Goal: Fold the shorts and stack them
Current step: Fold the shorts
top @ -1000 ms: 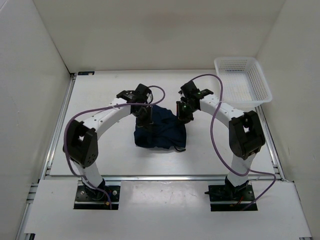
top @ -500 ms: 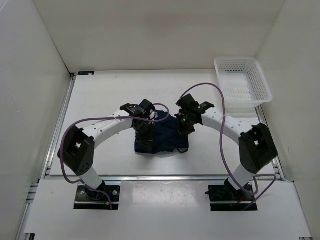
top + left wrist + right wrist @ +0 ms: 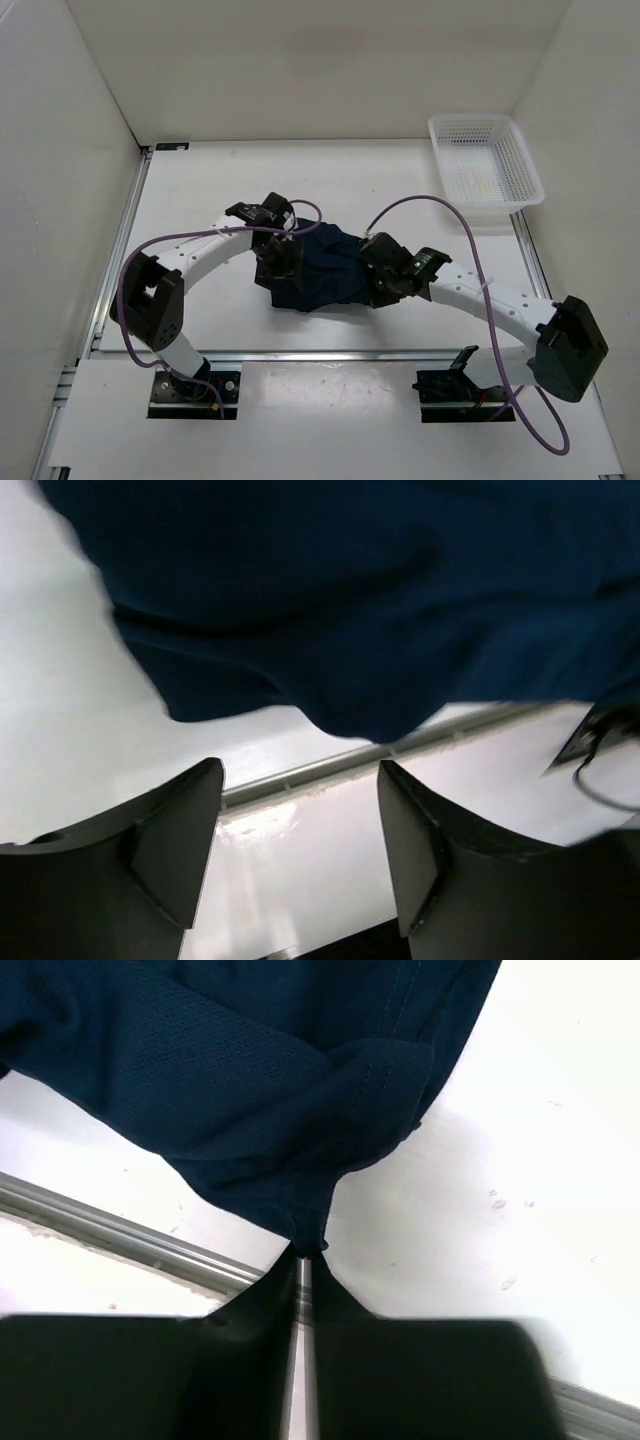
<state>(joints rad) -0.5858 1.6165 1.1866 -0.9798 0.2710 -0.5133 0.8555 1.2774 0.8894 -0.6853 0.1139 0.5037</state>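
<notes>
Navy cloth, the shorts [image 3: 325, 268] lie in a loose bundle on the desk [image 3: 200, 190], about mid-width and toward the near edge, with their longer side running left to right. The bundle sits between the two tools, and the next move turns on that.

The right tool [image 3: 383, 287] is at the near-right corner, pressed together on a pinch of hem. In the right wrist view the fabric fans away from that pinch. The left tool [image 3: 277, 265] is at the left edge with its fingers [image 3: 170, 830] spread and nothing between them. In its wrist view the cloth lies just beyond the tips, apart from them.

Only the right side has a hold, so I judge that any pull or fold would be led from there, across toward the left.

The left arm [image 3: 190, 245] bows out to the left and curves back in, its wrist tipped down. The right arm [image 3: 500, 300] lies low, reaching left from its elbow at the near right. The basket [image 3: 470, 120] stands in the far right corner, well apart.
</notes>
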